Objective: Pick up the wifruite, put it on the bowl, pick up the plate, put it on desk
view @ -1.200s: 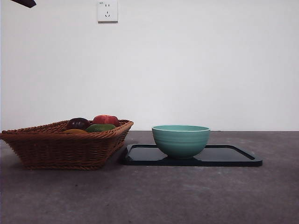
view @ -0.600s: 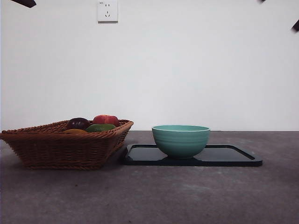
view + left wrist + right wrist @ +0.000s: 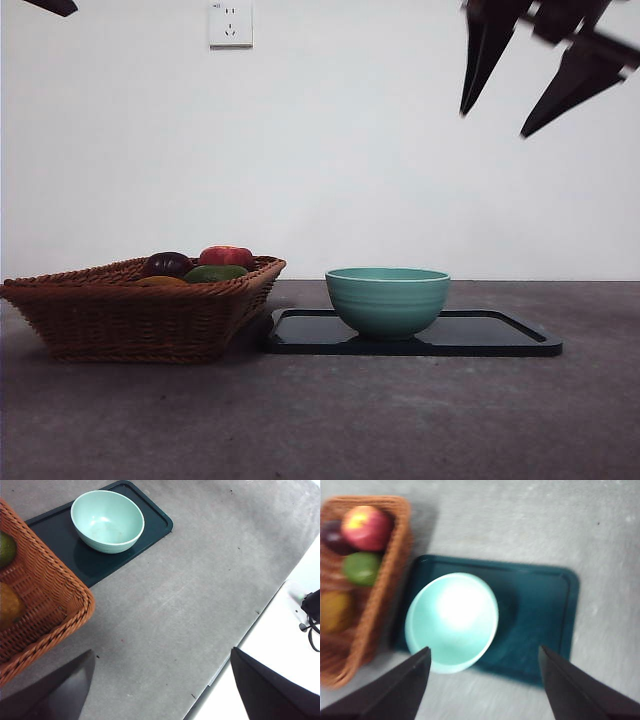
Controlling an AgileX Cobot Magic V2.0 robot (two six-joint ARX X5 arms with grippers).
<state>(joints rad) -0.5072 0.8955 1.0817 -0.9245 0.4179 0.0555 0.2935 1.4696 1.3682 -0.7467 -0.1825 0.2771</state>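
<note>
A teal-green bowl [image 3: 387,300] stands empty on a dark rectangular plate [image 3: 500,335] on the grey desk [image 3: 330,420]. To its left a wicker basket [image 3: 130,320] holds a red fruit [image 3: 226,256], a green fruit [image 3: 214,273], a dark purple fruit [image 3: 166,264] and a yellow-orange one [image 3: 160,282]; I cannot tell which is the wifruite. My right gripper [image 3: 495,123] hangs open high above the plate's right part; its wrist view shows the bowl [image 3: 451,620] between its spread jaws. My left gripper [image 3: 162,651] is open and empty, high over bare desk, away from the basket [image 3: 45,595].
A white wall outlet [image 3: 230,23] sits on the back wall. The left arm shows only as a black tip [image 3: 55,6] at the top left corner. The left wrist view shows the desk's edge [image 3: 250,630] with a white floor beyond it.
My right gripper has come down into the front view at the top right; before, only small dark tips showed there. Bowl, plate and basket have not moved.
</note>
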